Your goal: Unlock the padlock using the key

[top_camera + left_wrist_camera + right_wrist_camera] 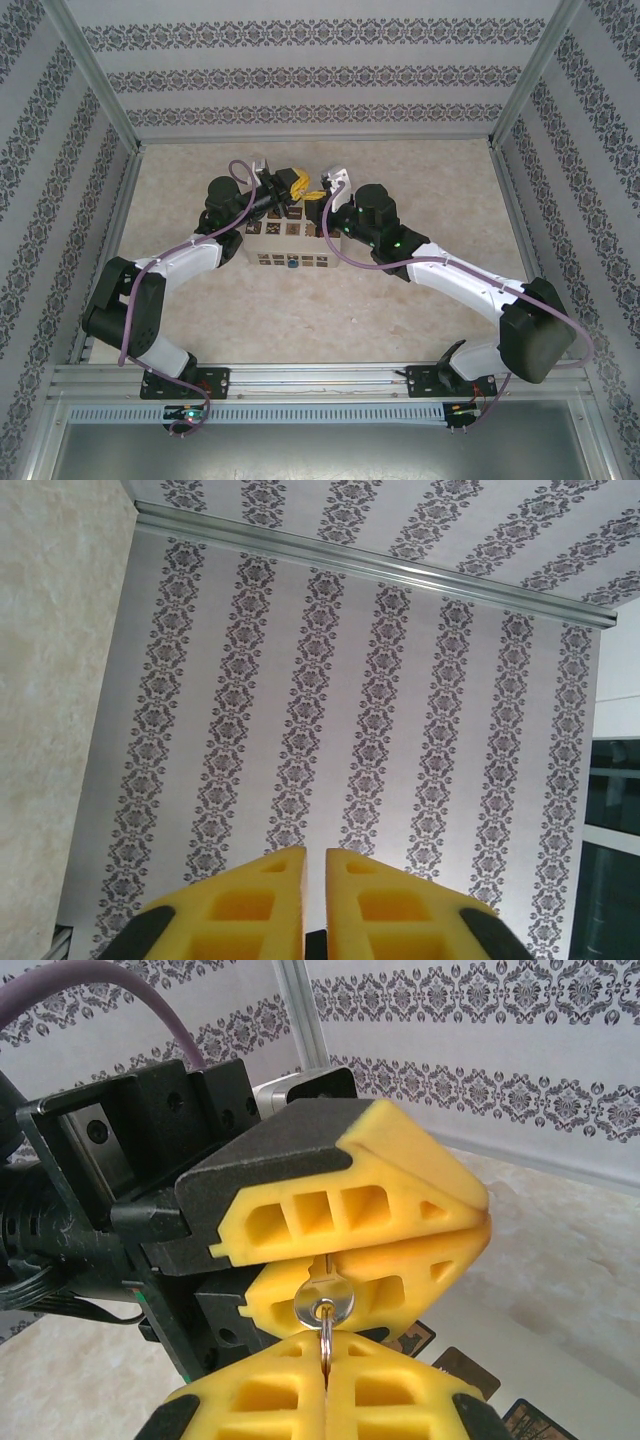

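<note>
Table (pixel 400 320): pale mottled beige; carried a white box (pixel 270 245).
Walls (pixel 300 75): striped damask paper, aluminium frame (pixel 100 85).
Left gripper (pixel 480 1222): pinched the key (pixel 322 1303) by its blade.
Right gripper (pixel 325 1345): clamped the key ring (pixel 326 1332).

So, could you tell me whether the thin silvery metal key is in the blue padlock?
Out: the key is gripped by left gripper and right gripper; the padlock sits apart, at the white patterned box's near side.

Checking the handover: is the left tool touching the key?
Touching. The right wrist view shows the blade of the key pinched in the seam between the yellow fingers of the left tool.
</note>
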